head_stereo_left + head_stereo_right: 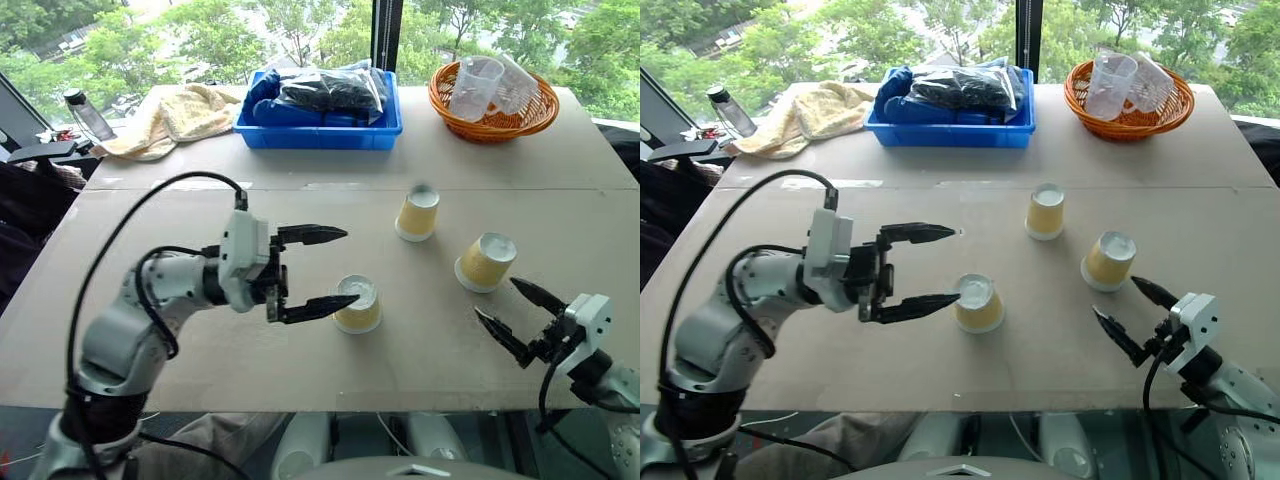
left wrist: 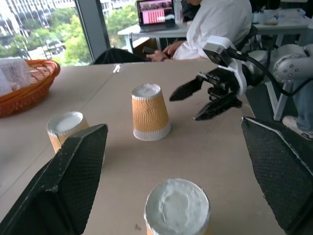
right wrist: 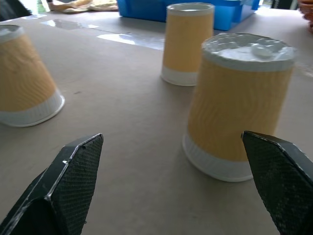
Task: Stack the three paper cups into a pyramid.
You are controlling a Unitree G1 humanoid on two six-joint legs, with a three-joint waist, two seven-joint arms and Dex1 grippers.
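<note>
3 paper cups (image 1: 417, 212) (image 1: 486, 261) (image 1: 358, 303) stand inverted, apart, mid-counter (image 1: 300, 370). Left gripper (image 1: 330, 268) and right gripper (image 1: 513, 311), near the front edge: jaws wide open, holding nothing.

Left hand (image 1: 312, 268) held level, fingers spread wide, pointing right; right hand (image 1: 512, 311) low, fingers likewise apart.

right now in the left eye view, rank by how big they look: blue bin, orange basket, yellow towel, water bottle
1. blue bin
2. and 3. orange basket and yellow towel: they look about alike, so no ranking between them
4. water bottle

All stand along the table's far edge, so nearness hardly skews this.
</note>
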